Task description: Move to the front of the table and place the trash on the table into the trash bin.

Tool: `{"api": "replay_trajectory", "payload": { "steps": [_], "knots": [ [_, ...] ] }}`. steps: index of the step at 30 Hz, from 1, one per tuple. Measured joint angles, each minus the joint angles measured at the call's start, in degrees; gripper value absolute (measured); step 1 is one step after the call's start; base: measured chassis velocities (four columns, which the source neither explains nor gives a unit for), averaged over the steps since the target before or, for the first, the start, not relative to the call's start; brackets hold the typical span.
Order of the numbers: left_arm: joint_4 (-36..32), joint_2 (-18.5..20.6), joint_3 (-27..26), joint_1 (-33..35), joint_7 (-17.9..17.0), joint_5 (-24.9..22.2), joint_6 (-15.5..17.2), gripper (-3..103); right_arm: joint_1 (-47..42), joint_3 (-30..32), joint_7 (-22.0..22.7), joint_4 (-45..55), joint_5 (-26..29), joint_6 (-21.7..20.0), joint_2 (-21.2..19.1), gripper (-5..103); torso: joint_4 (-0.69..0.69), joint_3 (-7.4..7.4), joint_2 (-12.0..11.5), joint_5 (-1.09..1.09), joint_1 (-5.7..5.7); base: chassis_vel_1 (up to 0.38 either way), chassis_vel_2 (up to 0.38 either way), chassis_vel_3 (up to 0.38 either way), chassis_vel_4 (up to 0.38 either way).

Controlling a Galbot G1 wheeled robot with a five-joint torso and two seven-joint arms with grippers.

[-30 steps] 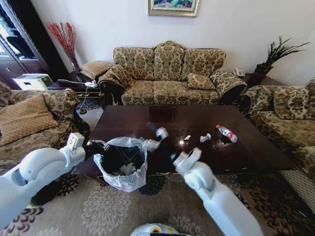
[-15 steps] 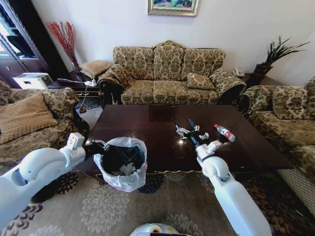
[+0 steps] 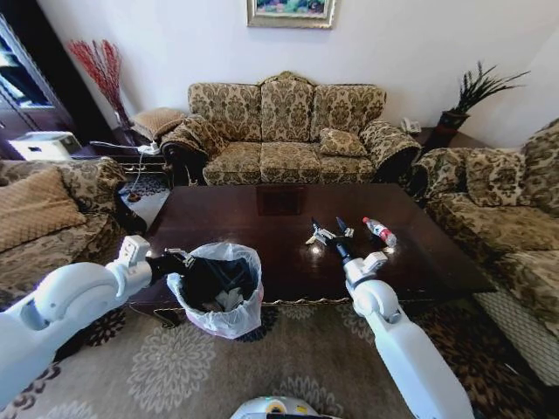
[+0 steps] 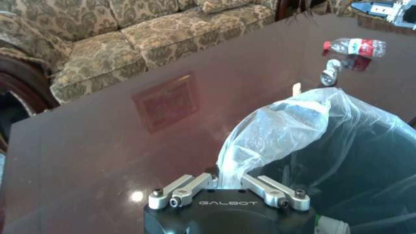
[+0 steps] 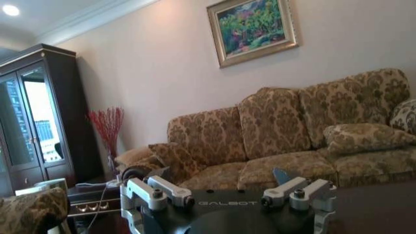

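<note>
One large rectangular coffee table [image 3: 288, 253] of glossy dark brown wood stands in front. On it lies one clear plastic bottle with a red label [image 3: 379, 231], one crumpled white paper wad [image 4: 330, 76] and one small pale scrap [image 4: 296, 88]. One small round dark trash bin lined with a translucent white plastic bag [image 3: 220, 294] hangs at the table's near edge, and at least one white wad [image 3: 229, 300] lies inside it. Two robot hands are counted: the left hand [image 3: 175, 263] and the right hand [image 3: 328, 229]. Three floral patterned sofas [image 3: 288, 131] surround the table, and one framed painting [image 3: 289, 12] hangs on the wall.
</note>
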Motion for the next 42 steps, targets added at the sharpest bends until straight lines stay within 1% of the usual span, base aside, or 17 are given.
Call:
{"api": "replay_trajectory", "payload": {
  "steps": [5, 10, 13, 14, 16, 17, 19, 20, 21, 22, 25, 28, 31, 36, 37, 40, 42],
  "knots": [
    [0.0, 0.0, 0.0, 0.0, 0.0, 0.0, 0.0, 2, -0.5, 0.4, 0.1, -0.1, 0.0, 0.0, 0.1, 100, -0.07, 0.00, 0.0, 0.05, -0.01, -0.062, 0.084, 0.085, -0.084],
    [0.0, 0.0, 0.0, 0.0, 0.0, 0.0, 0.0, 2, -0.6, 0.5, 0.9, 0.1, 0.0, -0.1, 0.2, 100, -0.08, 0.00, 0.0, 0.05, -0.01, -0.161, 0.144, 0.165, -0.159],
    [0.0, 0.0, 0.0, 0.0, 0.0, 0.0, 0.0, 2, -1.4, -0.5, 3.6, 1.5, -0.7, -0.1, 0.4, 100, -0.07, 0.00, 0.0, 0.02, 0.00, -0.255, 0.206, 0.239, -0.233],
    [0.0, 0.0, 0.0, 0.0, 0.0, 0.0, 0.0, 2, -1.4, -0.5, 3.6, 1.5, -0.7, -0.1, 0.4, 100, -0.07, 0.00, 0.0, 0.02, 0.00, -0.262, 0.218, 0.254, -0.257],
    [0.0, 0.0, 0.0, 0.0, 0.0, 0.0, 0.0, 2, -2.8, -1.3, 6.8, 2.3, -1.7, -1.6, 0.8, 100, -0.04, 0.02, 0.0, 0.02, 0.05, -0.201, 0.230, 0.221, -0.189],
    [0.0, 0.0, 0.0, 0.0, 0.0, 0.0, 0.0, 2, -2.8, -1.3, 6.8, 2.3, -1.7, -1.6, 0.8, 100, -0.04, 0.02, 0.0, 0.02, 0.05, -0.187, 0.210, 0.188, -0.189],
    [0.0, 0.0, 0.0, 0.0, -0.1, 0.0, 0.0, 2, -3.6, -1.5, 11.0, 2.0, -1.5, -4.1, 1.3, 100, -0.07, 0.03, 0.0, 0.03, 0.08, -0.145, 0.178, 0.148, -0.104],
    [0.0, 0.0, 0.0, 0.0, -0.1, 0.0, 0.0, 2, -3.8, -1.6, 14.2, 0.7, -0.5, -5.1, 1.6, 100, -0.07, 0.04, 0.0, 0.01, 0.09, -0.103, 0.052, 0.012, -0.077],
    [0.0, 0.0, 0.0, 0.0, -0.1, 0.0, 0.0, 2, -3.9, -1.7, 16.6, -0.8, 0.2, -5.3, 1.9, 100, -0.07, 0.04, 0.0, 0.02, 0.09, -0.060, 0.052, 0.012, -0.021],
    [0.0, 0.0, 0.0, 0.0, -0.1, 0.0, 0.0, 2, -3.9, -1.7, 16.6, -0.8, 0.2, -5.3, 1.9, 100, -0.07, 0.04, 0.0, 0.02, 0.09, -0.060, 0.052, 0.012, -0.021],
    [0.0, 0.0, 0.0, 0.0, 0.0, 0.0, 0.0, 2, -5.1, -2.1, 23.7, -3.2, 3.8, -5.8, 2.3, 100, -0.05, -0.01, 0.0, 0.04, -0.02, 0.000, 0.000, 0.000, 0.000],
    [0.0, 0.0, 0.0, 0.0, 0.0, 0.0, 0.0, 2, -6.5, -2.6, 25.7, -2.5, 6.3, -6.4, 2.2, 100, -0.05, -0.04, 0.0, 0.05, -0.09, 0.011, -0.019, -0.004, 0.013],
    [0.0, 0.0, 0.0, 0.0, 0.0, 0.0, 0.0, 2, -6.8, -3.2, 25.9, -3.5, 7.8, -6.6, 2.1, 100, -0.06, -0.03, 0.0, 0.04, -0.09, 0.056, -0.044, -0.030, 0.043],
    [0.0, 0.0, 0.0, 0.0, 0.0, 0.0, 0.0, 2, -3.3, -4.7, 25.9, -9.5, 9.9, -6.7, 2.8, 100, -0.05, 0.02, 0.0, 0.03, 0.02, 0.000, 0.000, 0.000, 0.000],
    [0.0, 0.0, 0.0, 0.0, 0.0, 0.0, 0.0, 2, -2.6, -5.0, 25.6, -10.5, 10.0, -6.7, 3.0, 102, -0.05, 0.02, 0.0, 0.03, 0.04, 0.000, 0.000, 0.000, 0.000],
    [0.0, 0.0, 0.0, 0.0, 0.0, 0.0, 0.0, 2, 0.8, -6.2, 24.4, -15.1, 10.8, -6.6, 4.3, 98, -0.05, 0.02, 0.0, 0.05, 0.04, 0.000, 0.000, 0.000, 0.000],
    [0.0, 0.0, 0.0, 0.0, 0.0, 0.0, 0.0, 2, 1.3, -6.4, 24.0, -15.7, 10.7, -6.6, 4.6, 98, -0.05, 0.02, 0.0, 0.04, 0.02, 0.000, 0.000, 0.000, 0.000]
  ]
}}
